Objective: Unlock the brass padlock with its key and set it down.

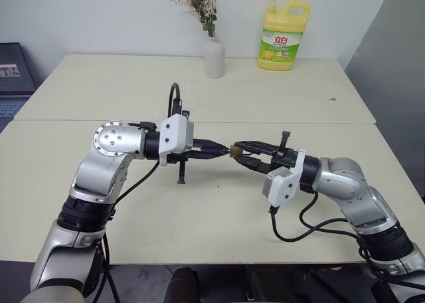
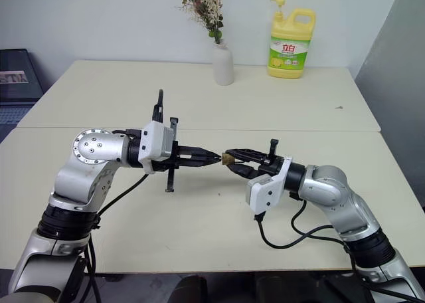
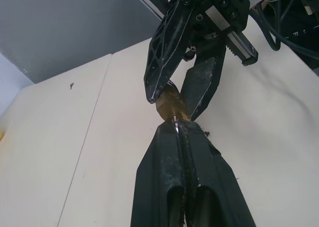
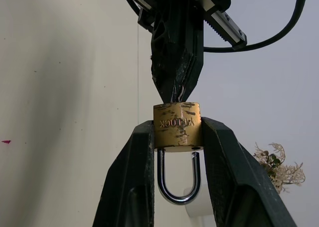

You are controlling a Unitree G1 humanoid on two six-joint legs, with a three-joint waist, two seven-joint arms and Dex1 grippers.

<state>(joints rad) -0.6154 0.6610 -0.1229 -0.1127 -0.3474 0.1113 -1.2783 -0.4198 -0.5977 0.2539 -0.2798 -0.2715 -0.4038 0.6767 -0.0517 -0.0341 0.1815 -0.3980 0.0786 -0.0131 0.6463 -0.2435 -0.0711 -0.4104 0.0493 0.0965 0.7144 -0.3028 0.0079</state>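
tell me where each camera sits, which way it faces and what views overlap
Left eye view: on the head, looking forward and down at the table; both arms meet mid-frame.
Right eye view: its stereo twin, same scene.
Left wrist view: on the left wrist, along the shut left hand pinching the key at the brass padlock.
Right wrist view: on the right wrist, along the right hand clamping the padlock, shackle toward the camera.
Shared: both wrist views show the padlock and the opposite hand.

Bright even light, soft shadows
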